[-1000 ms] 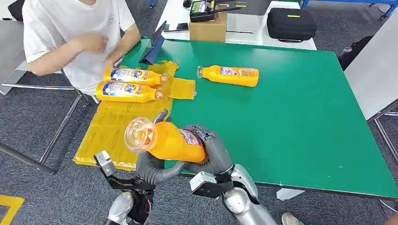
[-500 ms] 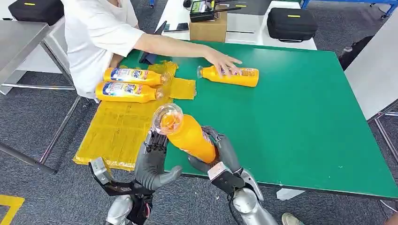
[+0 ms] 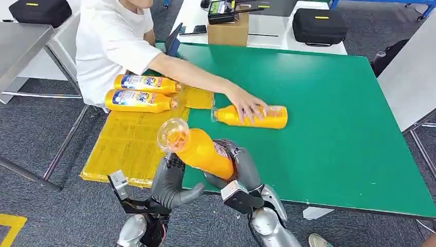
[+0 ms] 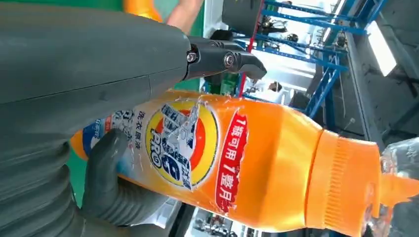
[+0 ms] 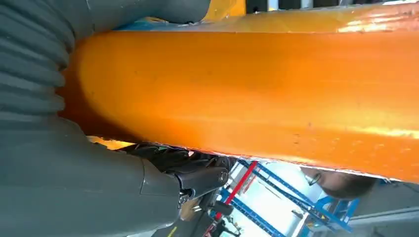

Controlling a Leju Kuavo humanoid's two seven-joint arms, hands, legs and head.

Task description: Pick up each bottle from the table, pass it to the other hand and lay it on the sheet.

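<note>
The orange bottle (image 3: pixel 201 152) is held off the desk (image 3: pixel 329 128) at its near edge, just right of the yellow sheet (image 3: pixel 133 139); the right hand (image 3: pixel 239 164) wraps its base end while the left hand (image 3: pixel 169 177) reaches up beside its neck end, and I cannot tell whether its fingers are closed on it. Its long axis tilts, clear cap up and toward the sheet, so the left hand is nearer the sheet. On the desk beyond, a person's hand (image 3: pixel 246 105) rests on another bottle (image 3: pixel 252 117).
</note>
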